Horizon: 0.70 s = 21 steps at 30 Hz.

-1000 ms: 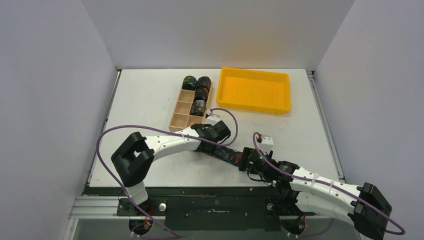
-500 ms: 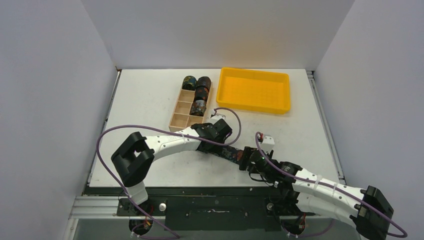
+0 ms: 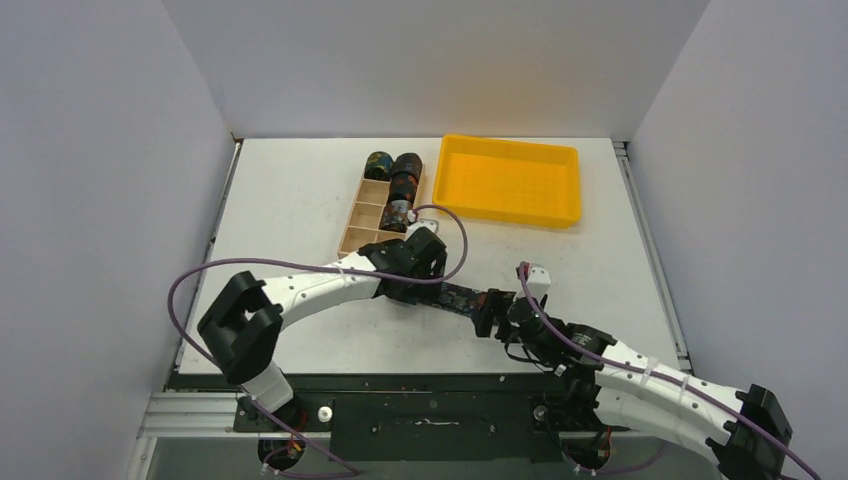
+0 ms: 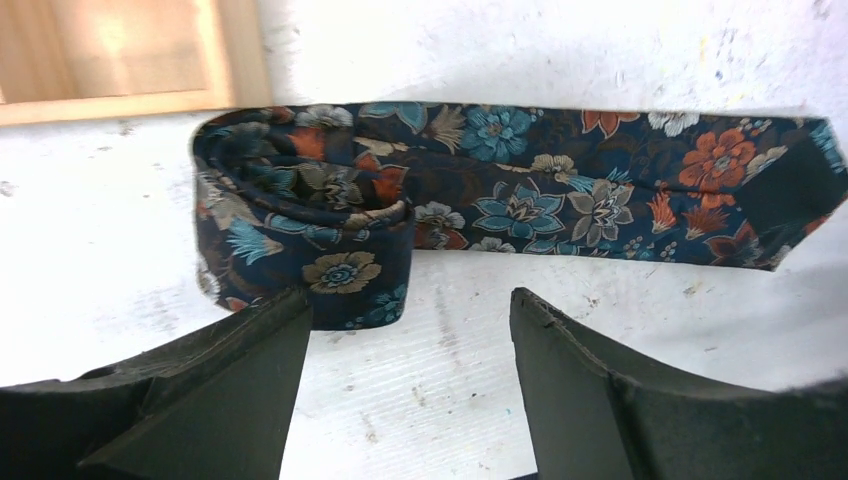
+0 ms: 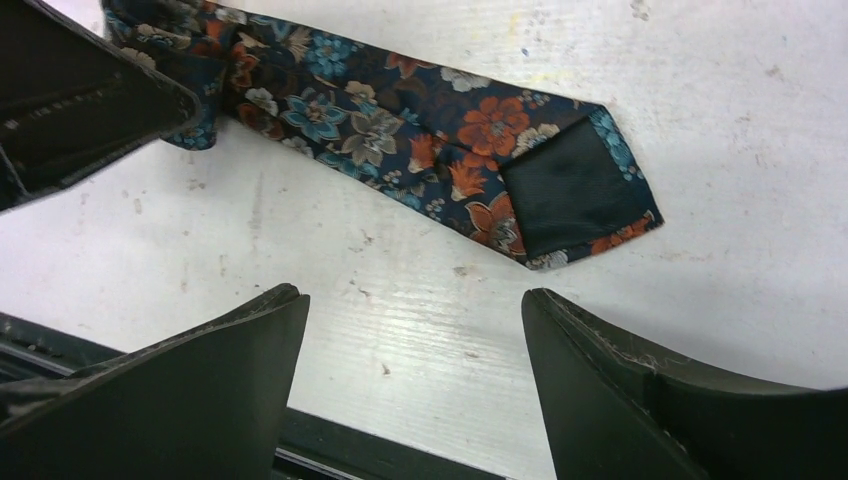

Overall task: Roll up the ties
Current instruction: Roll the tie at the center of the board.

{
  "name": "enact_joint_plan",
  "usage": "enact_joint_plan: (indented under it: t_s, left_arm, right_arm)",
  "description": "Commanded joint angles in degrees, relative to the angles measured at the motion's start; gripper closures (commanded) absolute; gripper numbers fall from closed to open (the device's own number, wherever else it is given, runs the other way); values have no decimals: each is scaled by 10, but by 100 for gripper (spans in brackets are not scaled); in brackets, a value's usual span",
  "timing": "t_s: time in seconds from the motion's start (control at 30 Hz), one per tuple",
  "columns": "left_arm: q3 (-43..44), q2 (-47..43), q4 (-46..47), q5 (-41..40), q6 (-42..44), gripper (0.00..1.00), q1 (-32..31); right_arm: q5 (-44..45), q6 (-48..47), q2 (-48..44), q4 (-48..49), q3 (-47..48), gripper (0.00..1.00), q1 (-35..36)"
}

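Observation:
One dark floral tie [image 4: 560, 190] lies on the white table, its left end coiled into a loose roll [image 4: 300, 220] and the rest flat, running right to its pointed tip [image 5: 560, 190]. My left gripper [image 4: 410, 300] stands open just in front of the roll, with its left finger [image 4: 250, 370] at the roll's edge and nothing between the jaws. My right gripper [image 5: 412, 297] is open over bare table just short of the tip. From above, the tie [image 3: 460, 297] spans between the left gripper [image 3: 408, 283] and the right gripper [image 3: 492, 315].
A light wooden compartment box [image 3: 358, 240] behind the left arm holds four rolled ties [image 3: 405, 172]. A yellow tray [image 3: 510, 180] sits at the back right. The table's front edge and dark rail [image 5: 330, 450] lie right under my right gripper.
Both grippers have opened a little wider. The left arm's elbow swung left and its wrist pulled back toward the box. The right gripper rose a little.

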Motion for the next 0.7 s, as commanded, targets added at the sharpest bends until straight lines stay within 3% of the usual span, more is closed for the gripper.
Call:
enact_joint_plan:
  t_s: [0.0, 0.13, 0.27, 0.37, 0.47, 0.53, 0.67]
  left_arm:
    - [-23, -84, 36, 34, -1, 29, 41]
    - [-53, -166, 35, 39, 10, 25, 84]
    - [-110, -251, 56, 46, 33, 2, 152]
    - [-159, -295, 97, 124, 37, 4, 234]
    - [-208, -321, 158, 256, 38, 4, 317]
    - [-243, -326, 209, 330, 40, 4, 336]
    - [-264, -306, 244, 379, 41, 4, 338]
  right_arm:
    - [-17, -30, 14, 32, 45, 19, -4]
    - [-31, -50, 61, 62, 73, 20, -4]
    - [-58, -75, 131, 124, 107, 23, 0]
    - [-59, -83, 210, 162, 140, 26, 9]
    - [-51, -89, 278, 193, 174, 27, 22]
    - [-46, -93, 314, 201, 193, 26, 28]
    - [-49, -105, 378, 235, 231, 25, 25]
